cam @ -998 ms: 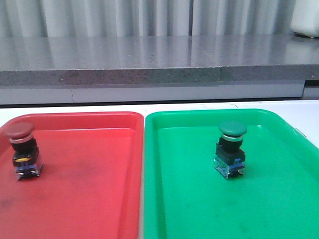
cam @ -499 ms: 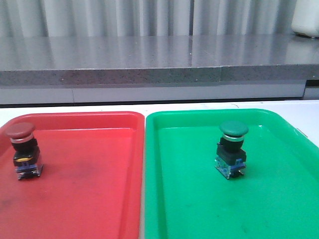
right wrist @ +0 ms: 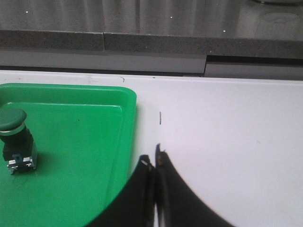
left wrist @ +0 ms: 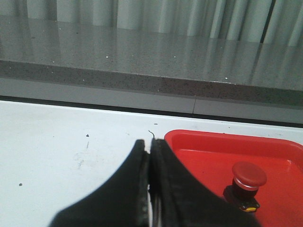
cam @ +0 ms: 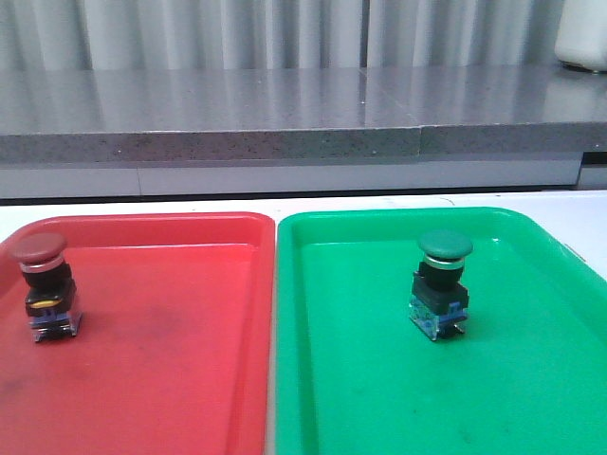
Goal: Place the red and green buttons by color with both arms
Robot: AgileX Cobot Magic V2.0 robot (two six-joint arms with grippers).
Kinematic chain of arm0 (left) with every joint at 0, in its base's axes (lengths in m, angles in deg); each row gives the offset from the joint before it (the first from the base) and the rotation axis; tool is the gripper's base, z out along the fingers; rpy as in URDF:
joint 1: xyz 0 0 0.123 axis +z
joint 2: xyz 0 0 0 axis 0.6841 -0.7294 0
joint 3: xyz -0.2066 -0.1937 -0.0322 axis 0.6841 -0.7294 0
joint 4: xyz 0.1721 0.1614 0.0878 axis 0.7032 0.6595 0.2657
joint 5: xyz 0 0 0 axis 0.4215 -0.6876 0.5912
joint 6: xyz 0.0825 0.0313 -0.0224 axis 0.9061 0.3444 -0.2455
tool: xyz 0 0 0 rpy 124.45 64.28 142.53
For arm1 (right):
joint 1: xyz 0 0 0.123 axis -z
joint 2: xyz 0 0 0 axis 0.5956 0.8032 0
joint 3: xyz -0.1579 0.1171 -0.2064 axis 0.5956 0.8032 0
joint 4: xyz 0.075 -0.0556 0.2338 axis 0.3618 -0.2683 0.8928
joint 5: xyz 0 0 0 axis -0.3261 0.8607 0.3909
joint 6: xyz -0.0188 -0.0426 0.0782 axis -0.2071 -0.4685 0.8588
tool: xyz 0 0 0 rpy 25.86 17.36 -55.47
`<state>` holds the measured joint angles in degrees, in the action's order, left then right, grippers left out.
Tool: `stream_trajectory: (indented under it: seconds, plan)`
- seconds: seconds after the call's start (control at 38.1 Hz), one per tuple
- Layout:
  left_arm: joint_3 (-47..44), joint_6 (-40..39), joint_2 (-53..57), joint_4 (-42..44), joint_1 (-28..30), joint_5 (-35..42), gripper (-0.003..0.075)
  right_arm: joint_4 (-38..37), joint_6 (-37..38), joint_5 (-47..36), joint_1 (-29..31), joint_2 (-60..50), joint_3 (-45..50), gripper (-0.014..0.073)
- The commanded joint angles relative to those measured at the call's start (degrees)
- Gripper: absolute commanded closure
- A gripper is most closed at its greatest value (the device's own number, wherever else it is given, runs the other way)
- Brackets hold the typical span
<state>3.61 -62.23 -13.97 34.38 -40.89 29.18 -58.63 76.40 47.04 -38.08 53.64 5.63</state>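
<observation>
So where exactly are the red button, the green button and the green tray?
red button [cam: 37, 248], front view, on its dark red cap.
green button [cam: 445, 245], front view, on its dark green cap.
green tray [cam: 379, 216], front view, on its far rim.

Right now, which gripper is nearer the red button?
Left. The left gripper, shut, sits just outside the red tray holding the red button; the right gripper is beside the green tray.

White table [cam: 190, 205]: red tray [cam: 171, 379] on the left half, green tray [cam: 379, 398] on the right half, side by side, rims nearly touching.
</observation>
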Motion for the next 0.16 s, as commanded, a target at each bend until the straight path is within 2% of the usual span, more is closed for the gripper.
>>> stream_trajectory:
  seconds: [0.0, 0.13]
  plan:
    - [-1.4, -0.6, 0.9, -0.6, 0.1, 4.9, 0.074, -0.7, -0.5, -4.3, 0.4, -1.0, -0.4, 0.0632]
    - [-1.4, -0.6, 0.9, -0.6, 0.1, 4.9, 0.074, -0.7, -0.5, -4.3, 0.4, -1.0, -0.4, 0.0632]
